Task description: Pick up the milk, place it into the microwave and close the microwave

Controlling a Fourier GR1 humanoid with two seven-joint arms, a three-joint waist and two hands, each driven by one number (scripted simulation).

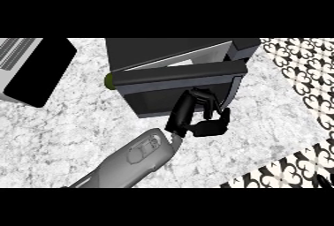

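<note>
left hand fingers loosely open, held nothing, resting vs microwave door. milk not visible, prob inside; likely light, thin-walled, best taken round mid-body.

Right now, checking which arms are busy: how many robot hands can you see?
1. The left hand is at the front of the microwave, its forearm coming in from the lower left. The right hand is not in view.
</note>
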